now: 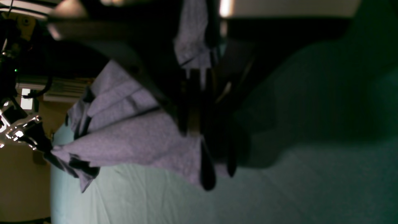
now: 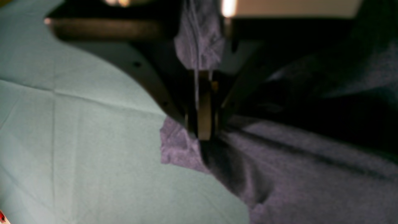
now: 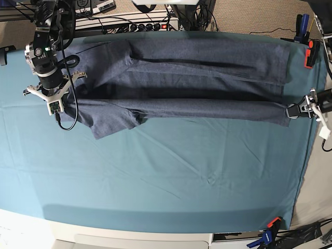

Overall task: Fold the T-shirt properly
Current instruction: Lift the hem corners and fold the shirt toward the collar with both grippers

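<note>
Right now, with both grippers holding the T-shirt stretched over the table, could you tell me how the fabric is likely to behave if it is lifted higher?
The T-shirt probably hangs limp: a sleeve droops near the right gripper, and it bunches into pleats in the left wrist view. The span toward the left gripper looks taut, so it would likely sag if the grippers close in. It seems light, and may drag over the teal cloth.

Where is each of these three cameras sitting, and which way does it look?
Base: overhead, looking down on the teal cloth, the T-shirt and both arms.
Left wrist: on the left arm, looking along the left gripper, which pinches shirt fabric; the other arm shows far off.
Right wrist: on the right arm, looking along the right gripper, clamped on a shirt edge.
All three share the T-shirt and cloth.
</note>
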Controlling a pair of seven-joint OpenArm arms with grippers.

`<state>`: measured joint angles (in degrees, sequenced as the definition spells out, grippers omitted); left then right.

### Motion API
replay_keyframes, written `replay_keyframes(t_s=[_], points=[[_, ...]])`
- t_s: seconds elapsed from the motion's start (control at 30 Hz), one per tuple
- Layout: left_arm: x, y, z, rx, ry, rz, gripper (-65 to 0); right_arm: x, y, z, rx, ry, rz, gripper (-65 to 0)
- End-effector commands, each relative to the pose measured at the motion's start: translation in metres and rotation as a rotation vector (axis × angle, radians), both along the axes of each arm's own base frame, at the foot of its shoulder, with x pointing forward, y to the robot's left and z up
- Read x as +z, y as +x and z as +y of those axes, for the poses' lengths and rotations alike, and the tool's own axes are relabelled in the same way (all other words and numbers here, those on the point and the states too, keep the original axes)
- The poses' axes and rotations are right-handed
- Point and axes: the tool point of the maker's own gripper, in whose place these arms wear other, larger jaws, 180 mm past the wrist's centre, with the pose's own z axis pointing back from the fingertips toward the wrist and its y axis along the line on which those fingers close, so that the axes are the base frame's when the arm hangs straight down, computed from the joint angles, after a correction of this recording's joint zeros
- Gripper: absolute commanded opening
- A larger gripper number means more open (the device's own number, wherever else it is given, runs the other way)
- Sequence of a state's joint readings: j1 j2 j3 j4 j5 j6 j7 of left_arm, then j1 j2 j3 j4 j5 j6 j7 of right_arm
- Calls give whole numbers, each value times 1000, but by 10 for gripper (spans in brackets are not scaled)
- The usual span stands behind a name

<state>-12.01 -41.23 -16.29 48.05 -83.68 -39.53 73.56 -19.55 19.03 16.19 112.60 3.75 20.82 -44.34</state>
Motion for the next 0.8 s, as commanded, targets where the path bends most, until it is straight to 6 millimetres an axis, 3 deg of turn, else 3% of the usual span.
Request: replay_keyframes(t_s=[0.0,0.4,0.77], points=[[18,7,14,8,26,-48,-650,13,5,-6,-2,-25,-40,-650],[4,-23,6,-53,63,-9,-650,-3,-14,-7,-11,-24,28,-650],[3,-25,5,-59,66,-4,-650,-18,-33,-9,-25,-28,100,-650]])
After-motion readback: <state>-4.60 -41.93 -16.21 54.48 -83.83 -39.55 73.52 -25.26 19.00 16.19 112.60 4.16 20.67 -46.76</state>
